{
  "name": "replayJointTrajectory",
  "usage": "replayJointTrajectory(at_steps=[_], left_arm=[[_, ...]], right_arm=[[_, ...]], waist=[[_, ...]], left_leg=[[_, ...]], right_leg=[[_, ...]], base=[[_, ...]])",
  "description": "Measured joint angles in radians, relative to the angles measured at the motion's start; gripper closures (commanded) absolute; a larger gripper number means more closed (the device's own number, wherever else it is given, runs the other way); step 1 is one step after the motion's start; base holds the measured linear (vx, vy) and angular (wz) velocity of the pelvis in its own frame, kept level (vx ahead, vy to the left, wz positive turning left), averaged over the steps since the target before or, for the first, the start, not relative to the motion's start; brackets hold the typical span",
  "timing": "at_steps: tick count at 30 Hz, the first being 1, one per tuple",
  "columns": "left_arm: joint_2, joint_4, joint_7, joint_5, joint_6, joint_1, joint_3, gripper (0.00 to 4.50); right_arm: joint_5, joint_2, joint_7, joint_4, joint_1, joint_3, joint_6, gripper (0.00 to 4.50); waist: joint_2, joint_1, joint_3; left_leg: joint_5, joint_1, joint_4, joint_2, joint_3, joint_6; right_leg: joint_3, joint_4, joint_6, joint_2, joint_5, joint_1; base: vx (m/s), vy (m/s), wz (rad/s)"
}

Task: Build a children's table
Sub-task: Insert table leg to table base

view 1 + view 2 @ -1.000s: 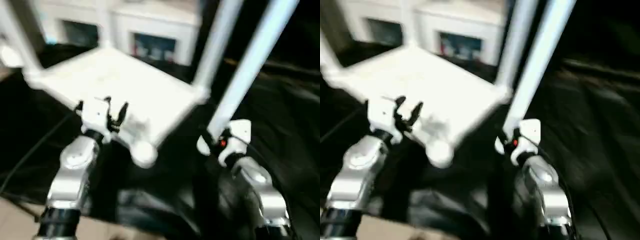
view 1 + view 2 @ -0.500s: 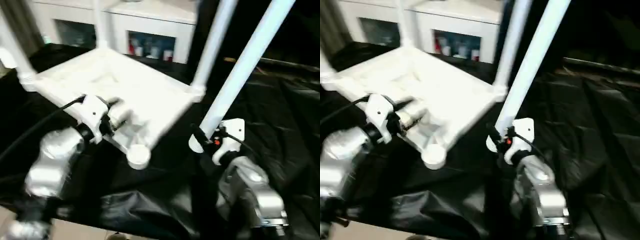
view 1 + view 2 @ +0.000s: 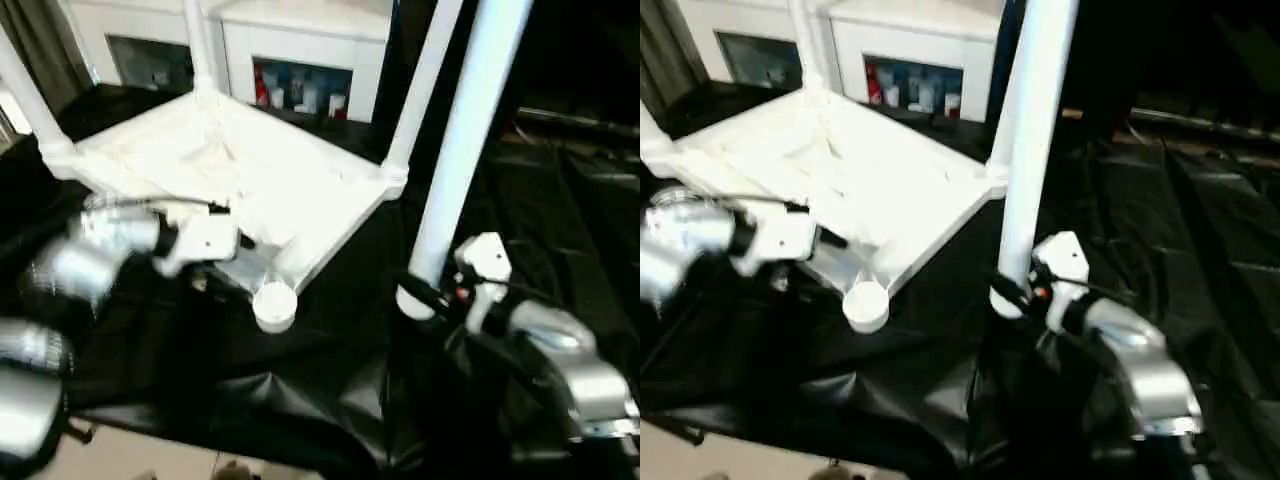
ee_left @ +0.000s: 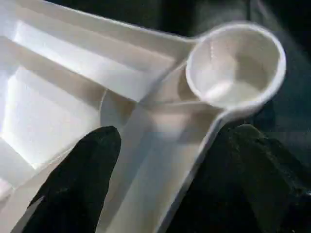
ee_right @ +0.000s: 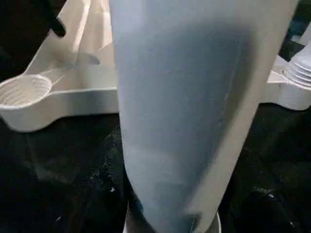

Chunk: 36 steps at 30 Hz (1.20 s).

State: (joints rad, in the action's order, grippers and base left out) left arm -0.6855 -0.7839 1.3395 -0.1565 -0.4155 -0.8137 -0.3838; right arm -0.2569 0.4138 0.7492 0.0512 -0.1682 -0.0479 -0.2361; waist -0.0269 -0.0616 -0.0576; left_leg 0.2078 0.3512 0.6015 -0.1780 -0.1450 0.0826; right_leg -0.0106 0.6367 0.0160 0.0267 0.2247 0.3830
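Nearby, empty corner socket (image 4: 235, 63), left pincer (image 4: 165, 160) parted astride tabletop (image 3: 240, 170) rim, right pincer (image 3: 420, 295) grasping leg (image 3: 455, 150).

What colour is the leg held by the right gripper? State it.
White; the leg shows best in the right eye view.

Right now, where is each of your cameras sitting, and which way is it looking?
Left eye view: on my head, looking down at the upturned tabletop; both silver forearms show.
Right eye view: beside it, same scene, with the loose leg held by my right gripper.
Left wrist view: on my left wrist, looking along two black fingers straddling the tabletop's rim beside the empty corner socket.
Right wrist view: on my right wrist, close against the leg.
Shared: both wrist views catch that empty socket.
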Motion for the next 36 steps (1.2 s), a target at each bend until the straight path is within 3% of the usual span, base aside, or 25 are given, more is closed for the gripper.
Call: replayJointTrajectory(at_steps=[4, 9, 16, 24, 26, 29, 36], left_arm=[[0.03, -0.096, 0.006, -0.055, -0.079, -0.035, -0.051, 0.5], [0.082, -0.223, -0.038, -0.118, -0.161, -0.099, -0.089, 1.11], [0.11, -0.344, -0.124, -0.195, -0.247, -0.148, -0.125, 1.64], [0.128, -0.412, -0.121, -0.21, -0.27, -0.171, -0.125, 2.14], [0.132, -0.431, -0.116, -0.211, -0.279, -0.172, -0.125, 2.51], [0.138, -0.447, -0.085, -0.212, -0.281, -0.179, -0.125, 2.56], [0.144, -0.451, 0.017, -0.21, -0.24, -0.204, -0.123, 3.41]], right_arm=[[0.0, 0.005, 0.025, -0.001, 0.013, -0.003, 0.002, 2.59], [0.0, 0.007, 0.037, -0.02, 0.022, -0.021, 0.002, 2.59], [0.002, 0.004, 0.042, -0.031, 0.043, -0.038, 0.003, 2.59], [0.015, -0.005, 0.04, -0.04, 0.052, -0.052, 0.008, 2.59], [0.015, -0.007, 0.04, -0.04, 0.052, -0.058, 0.01, 2.59], [0.016, -0.009, 0.04, -0.04, 0.052, -0.06, 0.01, 2.59], [0.024, -0.009, 0.042, -0.04, 0.052, -0.072, 0.011, 2.59]], waist=[[0.01, 0.001, -0.003], [0.018, 0.0, -0.004], [0.031, 0.0, -0.002], [0.033, -0.003, -0.002], [0.033, -0.003, -0.002], [0.033, -0.006, -0.002], [0.033, -0.011, -0.002]], left_leg=[[0.0, 0.0, 0.0, 0.0, 0.0, 0.001], [-0.002, 0.0, 0.001, -0.002, 0.0, 0.002], [-0.002, 0.0, 0.001, -0.002, 0.0, 0.002], [-0.002, 0.0, 0.001, -0.003, 0.0, 0.002], [-0.002, 0.0, 0.001, -0.003, 0.0, 0.002], [-0.002, 0.0, 0.001, -0.003, 0.0, 0.002], [-0.002, 0.0, 0.0, -0.003, -0.001, 0.002]], right_leg=[[0.0, 0.001, 0.001, 0.0, 0.0, 0.0], [-0.002, 0.001, 0.002, 0.0, 0.0, 0.0], [-0.002, 0.001, 0.002, 0.0, 0.0, -0.001], [-0.002, 0.002, 0.002, 0.0, 0.0, -0.001], [-0.002, 0.002, 0.002, 0.0, 0.0, -0.001], [-0.002, 0.001, 0.002, 0.0, 0.0, -0.001], [-0.002, 0.001, 0.003, 0.0, 0.0, -0.001]], base=[[0.0, 0.0, 0.0], [0.0, 0.0, 0.0], [0.0, 0.0, 0.0], [0.0, 0.0, 0.0], [0.0, 0.0, 0.0], [0.0, 0.0, 0.0], [0.0, 0.0, 0.0]])
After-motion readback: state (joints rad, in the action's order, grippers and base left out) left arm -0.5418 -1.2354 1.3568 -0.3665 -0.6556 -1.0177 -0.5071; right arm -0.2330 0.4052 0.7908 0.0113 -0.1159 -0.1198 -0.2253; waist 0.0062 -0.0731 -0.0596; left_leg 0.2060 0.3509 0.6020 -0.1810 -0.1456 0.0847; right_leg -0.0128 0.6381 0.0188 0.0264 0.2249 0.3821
